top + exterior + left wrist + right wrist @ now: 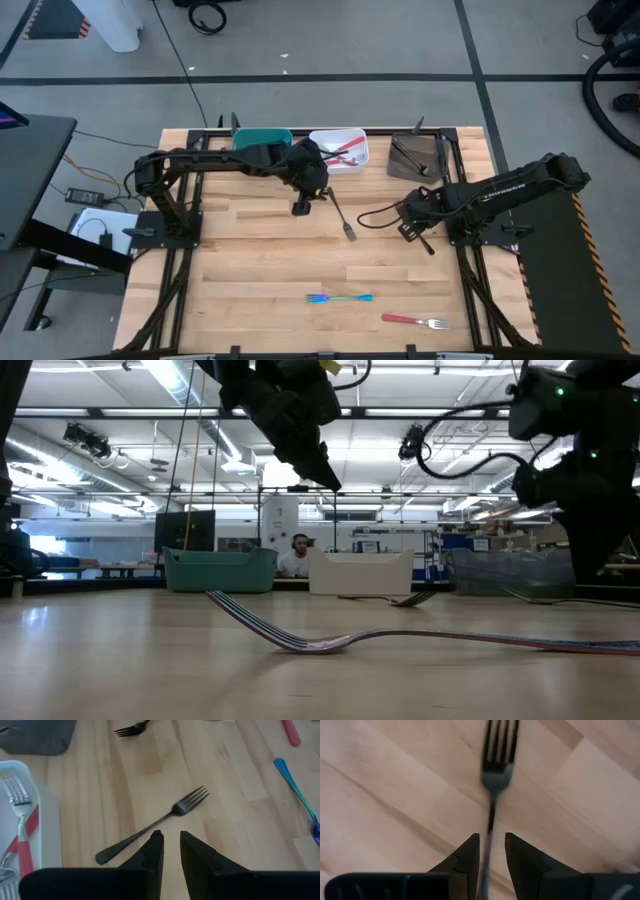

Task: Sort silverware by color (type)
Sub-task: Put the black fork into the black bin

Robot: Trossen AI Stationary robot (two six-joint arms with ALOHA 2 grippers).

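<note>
L gripper is hovering over the table just in front of the white bin, fingers standing a little apart w/ nothing between them. A dark fork is lying flat just beside it, on its right; long axis is running diagonal, handle end toward the bins, tines toward the front edge. In the L wrist view the same dark fork is lying ahead of the fingertips, not touching them.

R gripper is sitting low over the table's right side, near the brown bin, fingers part open above the handle of a second dark fork. Tines are pointing straight out ahead of the gripper, fork axis in line w/ the fingers.

Near the front edge a blue-teal fork is lying left-to-right, blue end to the left. Just beside it, closer to the edge, a red-handled fork is also lying left-to-right, tines to the right.

Red-handled forks are resting in the white bin; the teal bin is standing to its left.
</note>
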